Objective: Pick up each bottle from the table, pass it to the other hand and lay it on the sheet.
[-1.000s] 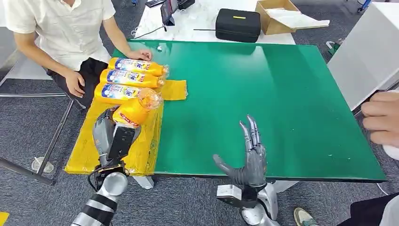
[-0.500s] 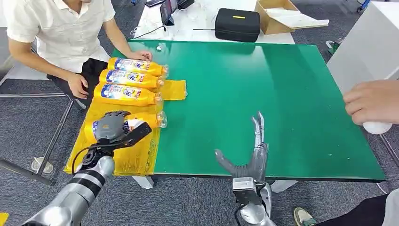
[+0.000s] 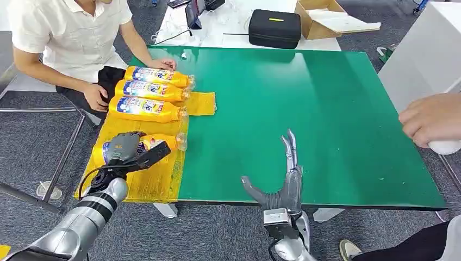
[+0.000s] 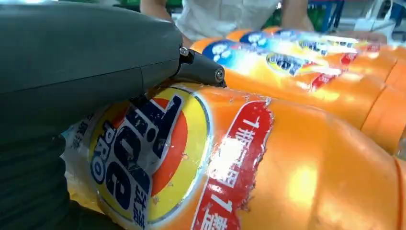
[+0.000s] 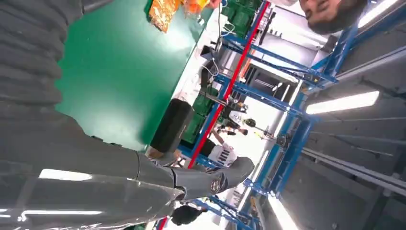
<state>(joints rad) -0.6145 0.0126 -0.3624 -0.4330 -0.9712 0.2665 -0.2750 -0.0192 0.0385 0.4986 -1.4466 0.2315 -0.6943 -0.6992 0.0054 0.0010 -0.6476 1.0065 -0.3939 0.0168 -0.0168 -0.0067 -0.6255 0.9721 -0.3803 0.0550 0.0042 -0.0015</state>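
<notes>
An orange bottle [image 3: 163, 142] with a blue and red label lies on its side on the yellow sheet [image 3: 147, 182], its cap toward the green table [image 3: 304, 109]. My left hand [image 3: 126, 148] grips its base end, fingers over the top and thumb along the near side. In the left wrist view the bottle [image 4: 268, 163] is close under my left hand [image 4: 72, 62]. Three more orange bottles [image 3: 152, 90] lie in a row further back on the sheet. My right hand [image 3: 285, 185] stands open at the table's near edge, fingers up, holding nothing; it shows as a grey thumb [image 5: 210, 179] in the right wrist view.
A person in a white shirt [image 3: 70, 38] sits at the far left with a hand by the farthest bottle. Another person's hand [image 3: 432, 120] holds a white object [image 3: 444, 145] at the right edge. A black case [image 3: 274, 28] and a cardboard box [image 3: 321, 16] stand beyond the table.
My left hand brought the bottle down from a tilted hold to lie flat on the sheet, then shifted it slightly left. My right hand stayed at the near edge, barely moving.
</notes>
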